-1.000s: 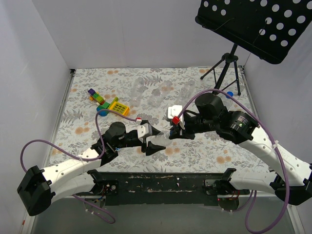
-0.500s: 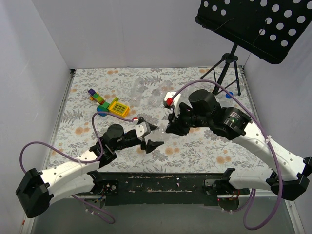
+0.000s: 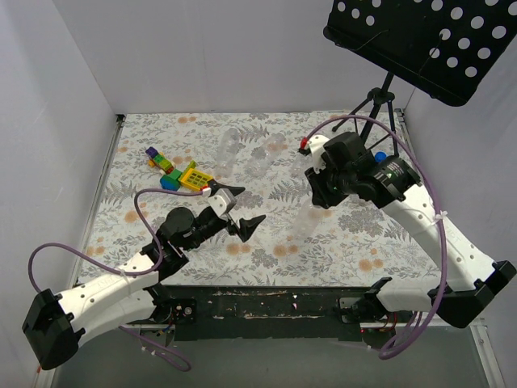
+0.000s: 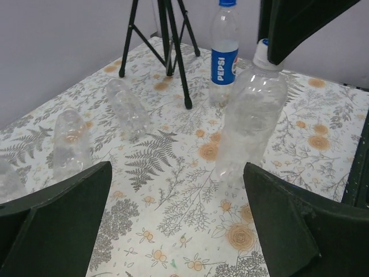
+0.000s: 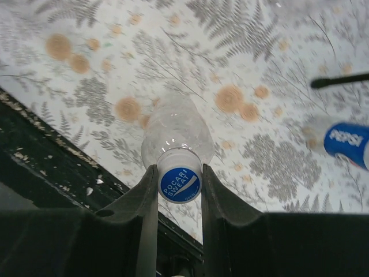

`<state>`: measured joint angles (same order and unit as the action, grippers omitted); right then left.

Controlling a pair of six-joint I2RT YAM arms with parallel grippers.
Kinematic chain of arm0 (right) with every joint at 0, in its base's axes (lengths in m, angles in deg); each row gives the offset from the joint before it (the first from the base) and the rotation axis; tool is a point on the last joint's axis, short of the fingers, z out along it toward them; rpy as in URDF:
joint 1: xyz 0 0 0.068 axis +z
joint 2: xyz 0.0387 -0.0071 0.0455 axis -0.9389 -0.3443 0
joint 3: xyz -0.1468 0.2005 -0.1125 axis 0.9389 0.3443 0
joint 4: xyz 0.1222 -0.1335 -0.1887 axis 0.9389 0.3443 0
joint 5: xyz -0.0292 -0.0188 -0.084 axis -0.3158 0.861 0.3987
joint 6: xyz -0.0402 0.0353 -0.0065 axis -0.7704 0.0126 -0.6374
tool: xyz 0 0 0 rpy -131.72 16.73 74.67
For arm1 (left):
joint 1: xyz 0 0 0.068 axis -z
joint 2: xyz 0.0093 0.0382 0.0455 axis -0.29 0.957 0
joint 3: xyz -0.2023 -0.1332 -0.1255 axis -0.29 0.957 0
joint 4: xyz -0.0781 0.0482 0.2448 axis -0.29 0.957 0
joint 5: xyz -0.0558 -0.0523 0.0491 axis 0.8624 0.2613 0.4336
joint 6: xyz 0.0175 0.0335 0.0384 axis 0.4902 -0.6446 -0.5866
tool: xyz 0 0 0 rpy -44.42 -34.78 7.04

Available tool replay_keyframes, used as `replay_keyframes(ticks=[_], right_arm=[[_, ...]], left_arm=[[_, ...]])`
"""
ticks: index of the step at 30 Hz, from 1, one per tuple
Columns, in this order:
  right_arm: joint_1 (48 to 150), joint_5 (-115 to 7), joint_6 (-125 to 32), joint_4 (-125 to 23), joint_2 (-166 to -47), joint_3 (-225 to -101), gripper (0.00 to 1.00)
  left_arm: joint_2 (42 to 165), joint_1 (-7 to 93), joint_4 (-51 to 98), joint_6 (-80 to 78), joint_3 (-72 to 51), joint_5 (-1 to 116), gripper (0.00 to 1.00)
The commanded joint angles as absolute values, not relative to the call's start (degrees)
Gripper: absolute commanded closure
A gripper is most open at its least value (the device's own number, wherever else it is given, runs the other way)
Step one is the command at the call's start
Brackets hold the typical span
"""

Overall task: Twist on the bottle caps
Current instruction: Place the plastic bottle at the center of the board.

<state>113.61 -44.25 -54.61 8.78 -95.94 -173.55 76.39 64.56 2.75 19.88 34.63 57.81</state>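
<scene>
A clear bottle (image 4: 249, 118) hangs tilted from my right gripper above the flowered table, right of centre in the top view (image 3: 306, 225). Its blue-and-white cap (image 5: 179, 183) sits on the neck. My right gripper (image 5: 179, 190) comes down from above and is shut on that cap, one finger (image 5: 145, 199) on each side; in the top view the right gripper (image 3: 318, 199) hangs over the bottle. My left gripper (image 3: 240, 207) is wide open to the left of the bottle, apart from it, with only bare table between the left gripper's (image 4: 179, 231) fingers. A labelled Pepsi bottle (image 4: 224, 57) with a blue cap stands behind.
Three clear bottles (image 4: 128, 105) (image 4: 70, 139) lie on their sides at the back. The black tripod (image 4: 168, 49) of a music stand (image 3: 420, 40) stands at the back right. Colourful toy blocks (image 3: 176, 171) and a loose blue cap (image 3: 168, 183) lie at the left.
My left gripper has opened, let go of the clear bottle and drawn back to the left. The right gripper has moved right and back, and is now shut on the cap.
</scene>
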Motion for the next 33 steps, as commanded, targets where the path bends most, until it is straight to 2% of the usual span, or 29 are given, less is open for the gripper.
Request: replay_keyframes(ticks=[1, 6, 13, 19, 30, 33], right_arm=[[106.9, -36.8, -53.6, 15.5, -96.4, -175.7, 0.99], [98.6, -34.5, -53.5, 14.2, -95.6, -173.0, 0.99], [84.9, -33.1, -56.5, 9.2, -93.9, -166.9, 0.99], [75.9, -34.3, -58.0, 4.5, -94.2, -166.8, 0.99], [70.4, -37.5, -58.8, 0.9, -97.2, -165.9, 0.99], [70.4, -37.7, -58.8, 0.4, -97.5, -164.7, 0.95]], left_arm=[[75.6, 62.9, 3.3, 23.6, 31.5, 50.3, 0.02], [78.0, 58.4, 7.8, 30.2, 28.1, 39.4, 0.02], [78.2, 54.4, 9.5, 33.3, 27.2, 36.8, 0.02], [77.9, 54.3, 9.3, 32.8, 27.5, 36.4, 0.02], [78.2, 54.3, 9.5, 32.1, 27.4, 36.8, 0.02], [78.2, 54.4, 9.5, 32.0, 27.6, 37.1, 0.02]])
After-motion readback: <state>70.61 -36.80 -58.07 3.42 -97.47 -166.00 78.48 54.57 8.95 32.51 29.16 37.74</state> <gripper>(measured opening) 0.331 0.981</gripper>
